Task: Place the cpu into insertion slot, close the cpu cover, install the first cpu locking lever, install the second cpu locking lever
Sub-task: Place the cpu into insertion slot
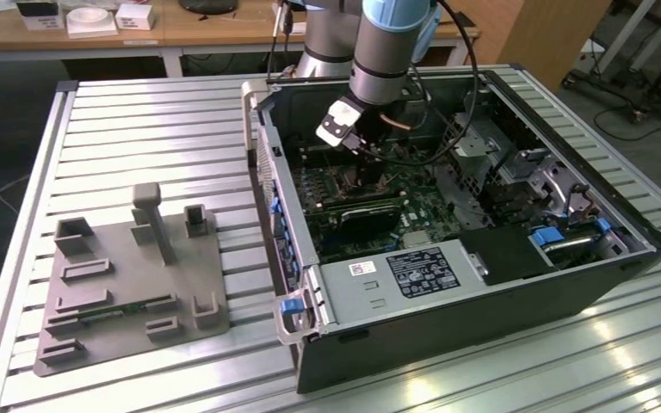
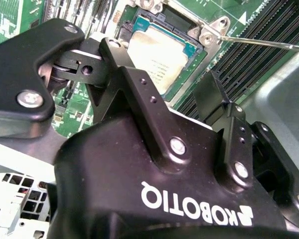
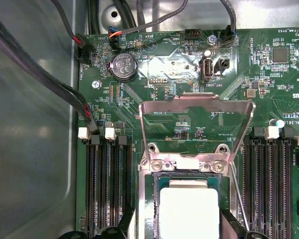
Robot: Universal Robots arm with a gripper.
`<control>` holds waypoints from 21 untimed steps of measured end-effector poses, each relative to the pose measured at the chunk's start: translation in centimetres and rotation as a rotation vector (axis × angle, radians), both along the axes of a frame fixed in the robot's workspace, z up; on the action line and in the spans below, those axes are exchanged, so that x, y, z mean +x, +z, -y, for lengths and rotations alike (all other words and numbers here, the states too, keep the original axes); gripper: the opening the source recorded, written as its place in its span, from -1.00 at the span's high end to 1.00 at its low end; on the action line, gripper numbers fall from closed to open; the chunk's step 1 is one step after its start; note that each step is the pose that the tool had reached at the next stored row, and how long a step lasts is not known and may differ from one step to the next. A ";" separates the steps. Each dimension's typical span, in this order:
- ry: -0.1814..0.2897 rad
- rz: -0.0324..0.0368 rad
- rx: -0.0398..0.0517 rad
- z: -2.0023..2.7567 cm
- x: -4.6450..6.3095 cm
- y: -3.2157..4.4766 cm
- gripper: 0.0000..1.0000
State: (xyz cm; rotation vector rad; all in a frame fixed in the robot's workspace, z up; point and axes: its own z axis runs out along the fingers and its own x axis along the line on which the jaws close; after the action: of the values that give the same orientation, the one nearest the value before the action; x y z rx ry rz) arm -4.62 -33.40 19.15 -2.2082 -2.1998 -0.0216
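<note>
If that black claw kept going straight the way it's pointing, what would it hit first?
Most likely the chip, lying in its socket directly ahead of the open gripper. Depth is unclear, so its fingers might touch the socket's edges first.

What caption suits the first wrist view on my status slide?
Cpu seated in the slot, cover open, memory slots on both sides.
</note>
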 end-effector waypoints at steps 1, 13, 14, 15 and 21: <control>0.000 0.0000 0.0000 0.00 0.0 0.00 -0.48; 0.000 -0.0001 -0.0042 0.02 0.5 0.56 -0.48; 0.000 -0.0001 -0.0042 0.02 0.5 0.72 -0.48; 0.000 -0.0001 -0.0042 0.02 0.5 0.88 -0.48; 0.000 -0.0003 -0.0043 0.02 0.5 2.23 -0.48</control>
State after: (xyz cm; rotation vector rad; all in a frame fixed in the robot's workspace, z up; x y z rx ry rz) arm -4.09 -33.41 21.38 -2.2103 -2.2017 -0.0166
